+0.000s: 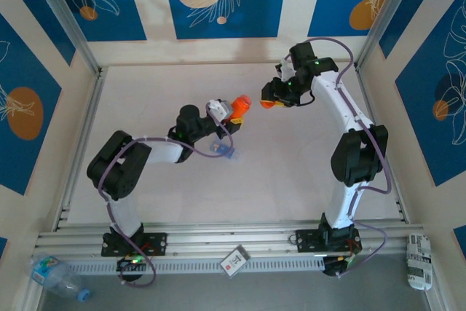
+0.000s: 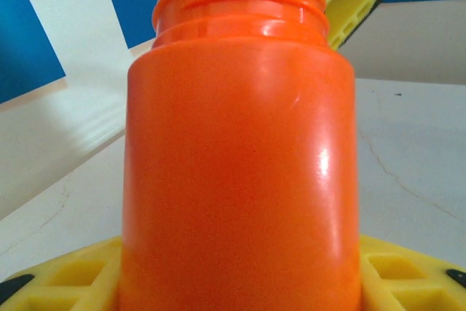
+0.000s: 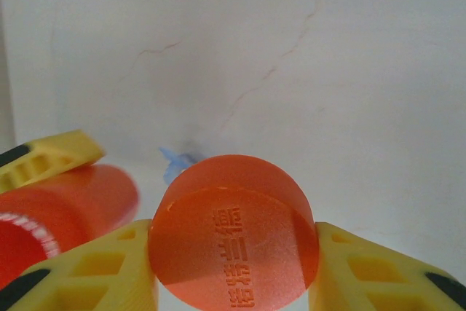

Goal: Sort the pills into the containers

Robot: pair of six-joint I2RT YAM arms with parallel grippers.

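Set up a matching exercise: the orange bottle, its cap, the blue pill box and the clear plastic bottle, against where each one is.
Things:
1. orange bottle
2. orange cap
3. blue pill box
4. clear plastic bottle

Places:
A. lying off the table, at the near-left corner
B. clamped in the right gripper
C. resting on the table
D. clamped in the left gripper

Pairs: 1-D, 2-B, 3-C, 4-A

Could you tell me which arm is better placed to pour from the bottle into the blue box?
Left, probably: the left jaws hold the uncapped bottle right by the box, while the right jaws are busy holding the cap, farther off.
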